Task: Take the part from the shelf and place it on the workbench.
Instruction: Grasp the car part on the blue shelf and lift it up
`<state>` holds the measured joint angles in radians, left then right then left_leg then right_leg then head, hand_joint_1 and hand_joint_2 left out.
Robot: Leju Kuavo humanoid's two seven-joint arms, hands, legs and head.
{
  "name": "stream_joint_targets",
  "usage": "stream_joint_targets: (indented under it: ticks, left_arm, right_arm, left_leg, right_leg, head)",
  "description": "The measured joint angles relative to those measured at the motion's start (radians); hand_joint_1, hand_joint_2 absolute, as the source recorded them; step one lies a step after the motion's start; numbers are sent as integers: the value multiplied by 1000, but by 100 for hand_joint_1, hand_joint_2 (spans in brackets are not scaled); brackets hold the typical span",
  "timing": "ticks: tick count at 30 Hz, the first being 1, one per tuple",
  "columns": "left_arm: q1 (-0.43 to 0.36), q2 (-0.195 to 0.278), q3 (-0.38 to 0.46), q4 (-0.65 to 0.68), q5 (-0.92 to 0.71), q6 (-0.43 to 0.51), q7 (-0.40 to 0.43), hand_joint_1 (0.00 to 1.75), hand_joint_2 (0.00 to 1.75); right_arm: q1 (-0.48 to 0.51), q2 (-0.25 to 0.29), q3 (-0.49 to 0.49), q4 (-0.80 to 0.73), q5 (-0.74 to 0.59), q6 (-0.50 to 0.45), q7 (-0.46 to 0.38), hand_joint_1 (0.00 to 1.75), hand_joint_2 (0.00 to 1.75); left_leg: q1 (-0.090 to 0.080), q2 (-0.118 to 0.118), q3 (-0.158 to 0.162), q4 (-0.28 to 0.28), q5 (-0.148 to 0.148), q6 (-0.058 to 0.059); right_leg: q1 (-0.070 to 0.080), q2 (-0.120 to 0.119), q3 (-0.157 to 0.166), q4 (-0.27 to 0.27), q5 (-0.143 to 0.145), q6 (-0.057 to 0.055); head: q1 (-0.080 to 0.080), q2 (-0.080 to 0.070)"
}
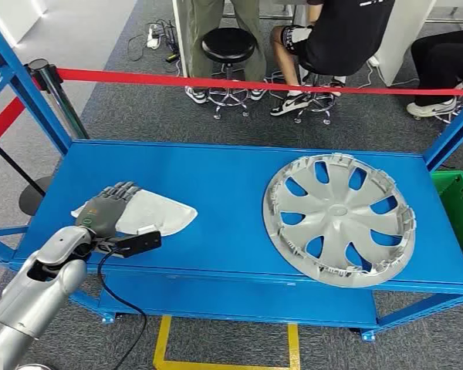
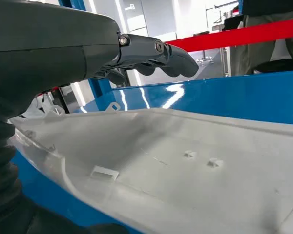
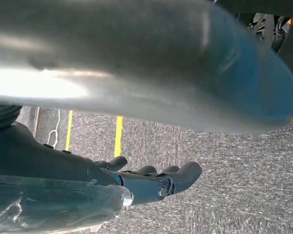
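Wide bare blue shelf between the white part at nine o'clock and the hubcap at three. Red tape bars twelve o'clock; blue posts flank both ends.

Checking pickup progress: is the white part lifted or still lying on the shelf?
Still lying flat on the blue shelf; the left hand rests over the white part.

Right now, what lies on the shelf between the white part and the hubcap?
Nothing: in the head view, only bare blue shelf separates the white part from the silver hubcap.
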<state>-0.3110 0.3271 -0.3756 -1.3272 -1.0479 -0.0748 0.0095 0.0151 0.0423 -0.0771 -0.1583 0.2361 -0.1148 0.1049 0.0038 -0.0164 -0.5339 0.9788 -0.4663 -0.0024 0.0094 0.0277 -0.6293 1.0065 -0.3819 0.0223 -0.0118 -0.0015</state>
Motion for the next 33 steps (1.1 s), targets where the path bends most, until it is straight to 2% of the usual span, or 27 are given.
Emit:
stream_joint_targets:
  ticks: [1,2,3,23,26,29,33]
  left_arm:
    - [1,0,0,0,0,0,0,116,175]
    - [1,0,0,0,0,0,0,131,175]
    - [2,1,0,0,0,0,0,175,175]
    - [8,4,13,-9,30,5,-17,175,175]
    - [11,-1,25,-16,73,15,-26,175,175]
    - [32,-39,71,-49,253,23,-94,175,175]
    - [97,-131,152,-112,474,25,-175,175,175]
  right_arm:
    - [0,0,0,0,0,0,0,0,0]
    - [0,0,0,0,0,0,0,0,0]
    - [0,0,0,0,0,0,0,0,0]
    - [-1,0,-2,0,12,3,0,0,0]
    - [-1,0,-3,0,14,3,0,0,0]
    - [0,0,-4,0,15,5,-2,0,0]
    - [0,0,-8,0,17,14,-5,0,0]
  left_leg:
    - [0,0,0,0,0,0]
    - [0,0,0,0,0,0]
    - [0,0,0,0,0,0]
    - [0,0,0,0,0,0]
    - [0,0,1,0,0,0]
    - [0,0,1,0,0,0]
    - [0,0,1,0,-1,-1]
  right_leg:
    - [0,0,0,0,0,0]
    - [0,0,0,0,0,0]
    - [0,0,0,0,0,0]
    - [0,0,0,0,-1,-1]
    - [0,0,0,1,-1,-1]
    - [0,0,0,1,-1,-1]
    - [0,0,0,1,-1,-1]
  head:
    - [0,0]
    - [0,0]
    - [0,0]
    - [0,0]
    - [0,0]
    - [0,0]
    - [0,0]
